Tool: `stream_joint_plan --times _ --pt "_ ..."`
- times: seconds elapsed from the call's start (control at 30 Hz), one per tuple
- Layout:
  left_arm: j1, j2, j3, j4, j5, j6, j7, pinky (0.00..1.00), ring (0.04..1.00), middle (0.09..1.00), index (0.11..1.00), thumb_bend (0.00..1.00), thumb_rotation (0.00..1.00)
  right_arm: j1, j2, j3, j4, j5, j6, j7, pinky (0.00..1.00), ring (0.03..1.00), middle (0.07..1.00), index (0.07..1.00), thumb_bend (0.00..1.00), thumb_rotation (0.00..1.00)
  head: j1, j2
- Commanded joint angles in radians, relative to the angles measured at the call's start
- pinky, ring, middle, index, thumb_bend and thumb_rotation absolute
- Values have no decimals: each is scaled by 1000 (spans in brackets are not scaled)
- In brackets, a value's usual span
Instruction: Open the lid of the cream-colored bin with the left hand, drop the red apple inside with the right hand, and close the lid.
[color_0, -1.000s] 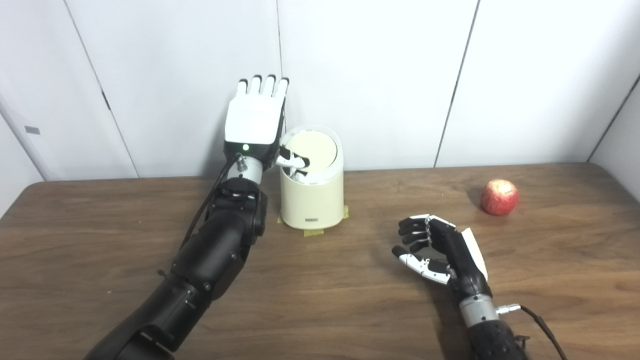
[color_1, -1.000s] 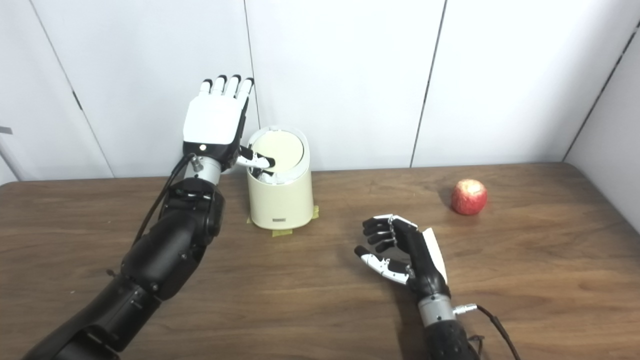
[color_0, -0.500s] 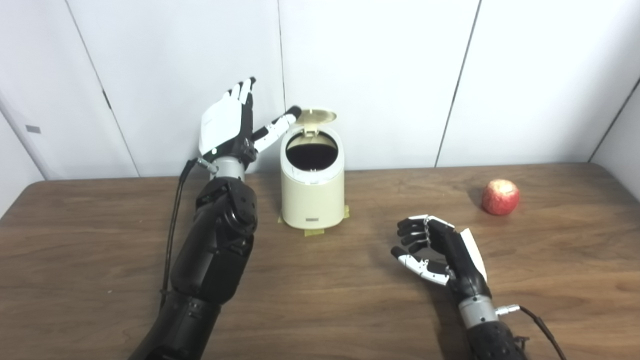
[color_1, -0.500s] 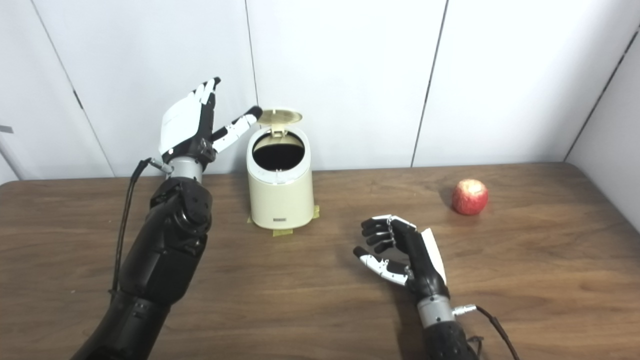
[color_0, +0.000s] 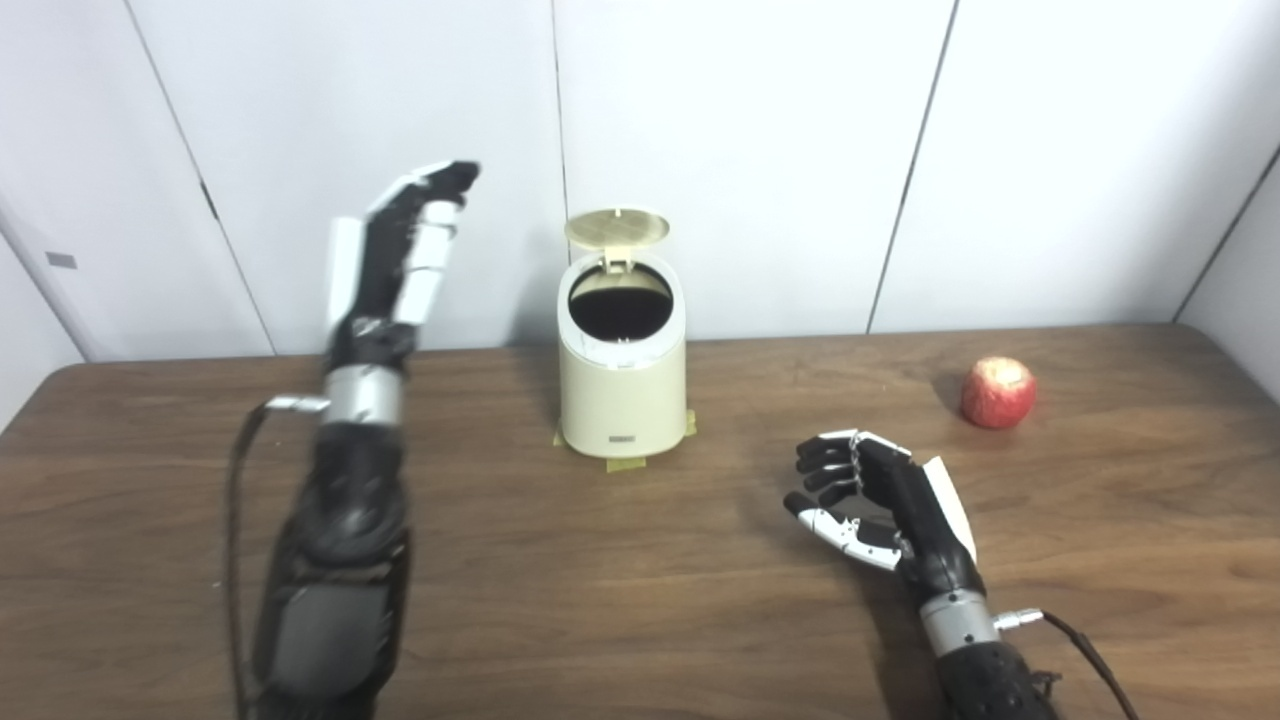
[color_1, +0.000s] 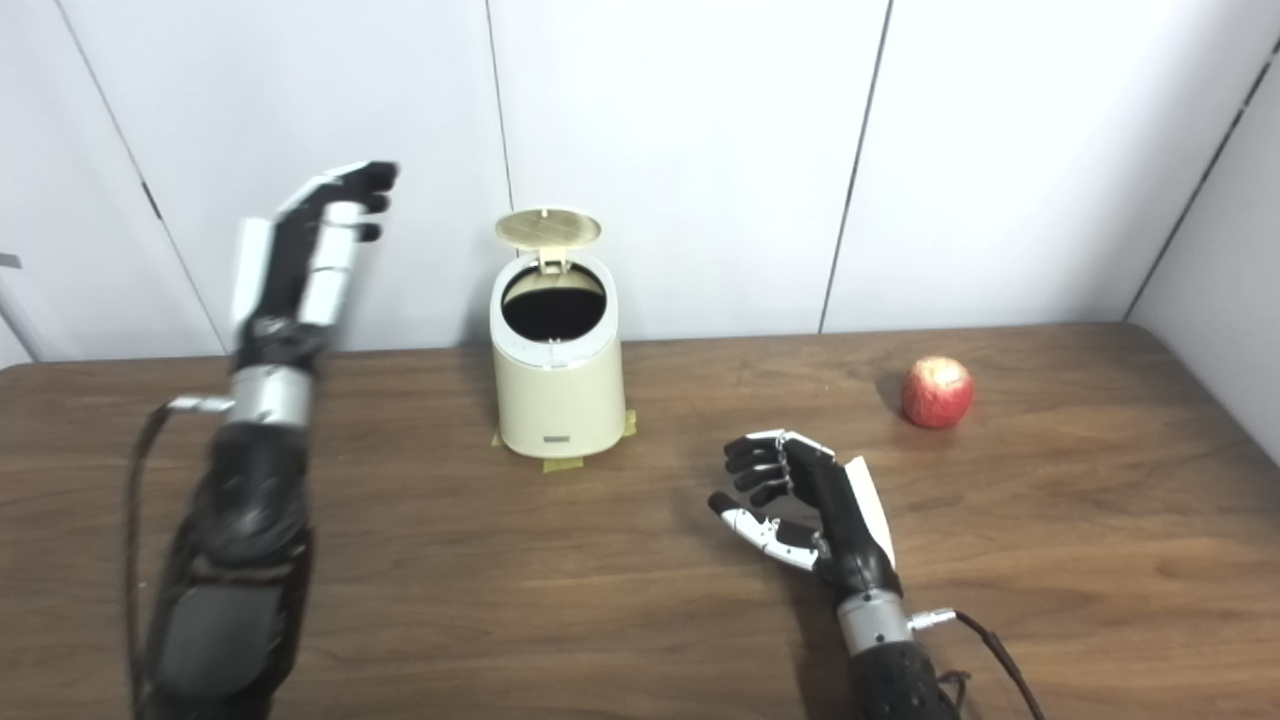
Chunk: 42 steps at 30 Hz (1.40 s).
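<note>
You had the cream-colored bin (color_0: 622, 375) standing toward the back of the surface (color_0: 640, 600), sitting on bits of yellow tape, with its lid (color_0: 617, 227) already tipped up on the rear hinge and the dark mouth fully exposed. Your left hand (color_0: 395, 260) was raised well off to the bin's left, clear of it, fingers (color_0: 440, 190) extended and holding nothing; it was blurred, so finer detail could not be read. Your right hand (color_1: 810, 510) rested low near the front of the surface, its fingers loosely curled but apart and empty. The red apple (color_1: 937, 392) lay on the surface to the far right, well apart from that hand and from the bin. It looked firm, round and smooth-skinned, probably light enough for one hand but likely to roll or slip if pinched at the top. You would have done best to wrap the fingers around its widest part, thumb opposite, with moderate pressure to avoid bruising. The lid looked like thin, light plastic on a small hinge, so closing it would have called for only a gentle push on its raised edge.
</note>
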Motion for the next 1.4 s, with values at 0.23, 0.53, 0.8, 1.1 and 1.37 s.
stream_joint_plan --times 0.23,0.53,0.8,1.1,1.37 --pt "186 111 17 -113 -234 -73 -167 638 742 769 765 293 908 -53 -149 22 -251 -165 104 96 465 566 617 627 359 200 2 1" --pt "331 101 -14 -133 -215 -106 -181 655 753 781 780 344 997 -228 -448 34 -338 -374 191 302 635 764 828 836 798 345 -3 -13" --pt "367 107 -50 -78 -153 -187 -185 645 753 774 758 323 1000 -415 -598 98 -274 -510 336 556 630 813 855 844 950 325 -11 -17" --pt "372 106 -48 -58 -133 -223 -172 672 780 787 736 318 1000 -572 -620 172 18 -552 310 580 614 794 824 810 978 189 -11 -21" --pt "376 102 -36 -71 -142 -214 -168 647 767 780 728 318 1000 -633 -595 219 244 -562 297 533 608 794 837 814 961 224 -2 -17"
